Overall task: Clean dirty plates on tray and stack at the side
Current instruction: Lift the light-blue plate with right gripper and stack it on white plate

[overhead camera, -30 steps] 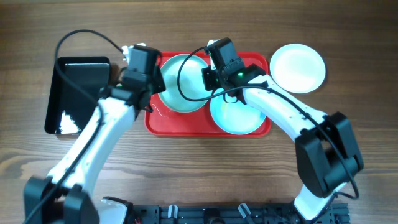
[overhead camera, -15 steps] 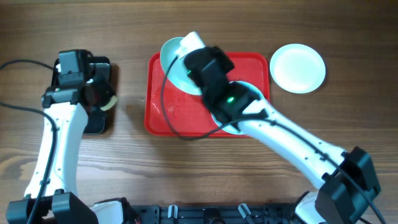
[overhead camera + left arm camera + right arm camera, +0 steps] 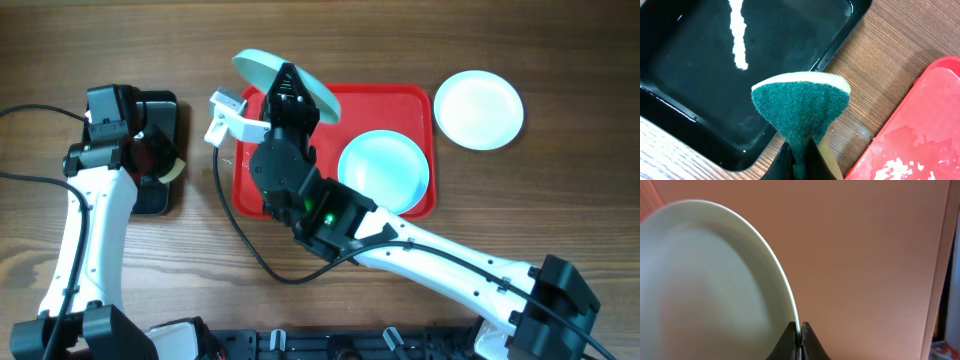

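Plates: three round shallow ones with raised rims, two pale turquoise and one white.
Held plate (image 3: 255, 65): turquoise, off the tray, tilted steeply, so overhead shows it as a thin oval. It hangs over the far left corner of the red tray (image 3: 390, 98), toward the far edge of the counter (image 3: 180, 270).
Second turquoise plate (image 3: 384, 170): flat in the tray's right half, bowl up.
White plate (image 3: 480, 108): on the bare wood just right of the tray, toward the far right corner, touching nothing.
Tray surface: wet, with white suds near its left rim in my left wrist view.
Change, half a second back: I had the held plate lower, over the tray's far left part, and my right arm covered most of the second plate. The plate is now up and further left, and the second plate shows whole. My left arm has barely shifted.
Change, a second back: both turquoise plates lay in the tray, and my left arm was over it.
Right gripper (image 3: 799, 330): fingers pressed together on the held plate's rim, pinching it edge-on.
Left gripper (image 3: 799, 159): fingers closed on the sponge (image 3: 800, 102), its green scouring face toward the camera with a yellow layer behind. It is over the right rim of the black tray (image 3: 690, 75), which holds water, toward the left edge of the counter.
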Tool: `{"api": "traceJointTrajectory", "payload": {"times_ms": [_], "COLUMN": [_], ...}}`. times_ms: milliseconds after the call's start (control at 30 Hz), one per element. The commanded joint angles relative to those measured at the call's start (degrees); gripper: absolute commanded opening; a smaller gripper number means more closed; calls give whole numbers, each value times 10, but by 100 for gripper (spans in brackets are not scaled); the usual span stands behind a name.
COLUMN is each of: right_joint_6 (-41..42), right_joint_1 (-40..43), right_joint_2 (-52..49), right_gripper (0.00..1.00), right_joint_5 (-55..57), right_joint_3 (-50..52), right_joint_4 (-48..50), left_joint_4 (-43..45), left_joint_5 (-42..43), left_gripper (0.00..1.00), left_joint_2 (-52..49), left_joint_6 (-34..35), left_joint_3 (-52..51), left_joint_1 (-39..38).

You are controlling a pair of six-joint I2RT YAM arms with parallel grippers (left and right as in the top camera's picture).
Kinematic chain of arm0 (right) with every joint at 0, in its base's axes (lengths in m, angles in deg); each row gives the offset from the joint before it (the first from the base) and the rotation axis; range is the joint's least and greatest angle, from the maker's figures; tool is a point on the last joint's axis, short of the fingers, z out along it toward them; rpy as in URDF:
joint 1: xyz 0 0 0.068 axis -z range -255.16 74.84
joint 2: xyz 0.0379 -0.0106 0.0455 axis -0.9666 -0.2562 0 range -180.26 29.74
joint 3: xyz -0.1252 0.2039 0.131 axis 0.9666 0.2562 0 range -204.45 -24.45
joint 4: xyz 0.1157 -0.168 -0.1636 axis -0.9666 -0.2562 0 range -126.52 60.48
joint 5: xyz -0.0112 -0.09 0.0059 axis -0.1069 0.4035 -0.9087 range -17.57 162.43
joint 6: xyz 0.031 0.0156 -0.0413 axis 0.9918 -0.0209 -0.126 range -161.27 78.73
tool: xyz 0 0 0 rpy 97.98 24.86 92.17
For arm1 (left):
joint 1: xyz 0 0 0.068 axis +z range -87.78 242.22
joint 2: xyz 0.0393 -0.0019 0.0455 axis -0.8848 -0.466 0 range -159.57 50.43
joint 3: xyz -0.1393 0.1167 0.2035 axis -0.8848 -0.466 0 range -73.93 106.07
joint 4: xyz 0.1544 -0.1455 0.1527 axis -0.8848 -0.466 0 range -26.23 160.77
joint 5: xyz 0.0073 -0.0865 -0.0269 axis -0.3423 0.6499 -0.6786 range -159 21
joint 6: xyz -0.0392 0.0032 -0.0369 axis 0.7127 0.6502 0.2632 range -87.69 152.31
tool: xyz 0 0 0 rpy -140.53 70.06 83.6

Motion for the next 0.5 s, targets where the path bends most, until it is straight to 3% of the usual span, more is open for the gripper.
{"api": "traceJointTrajectory", "payload": {"times_ms": [0, 67, 167, 300, 367, 467], "right_joint_6": [33, 145, 413, 809, 912, 963], "right_joint_1": [4, 20, 85, 241, 321, 447], "right_joint_2": [8, 8, 8, 8, 8, 8], "right_gripper": [4, 4, 4, 4, 4, 4], "right_joint_5": [20, 16, -51, -311, -435, -572], "right_joint_3": [-3, -3, -3, -3, -3, -3], "right_joint_4": [2, -24, -168, -427, -469, -473], "left_joint_4": [2, 2, 2, 2, 2, 8], "left_joint_5": [3, 3, 3, 15, 24, 24], "left_gripper": [4, 4, 4, 4, 4, 4], "left_joint_2": [-3, -3, -3, -3, -3, -3], "left_joint_6": [-5, -4, -4, -5, -4, -5], "left_joint_3": [-5, -5, -5, -6, -8, -12], "left_joint_1": [3, 3, 3, 3, 3, 3]}}
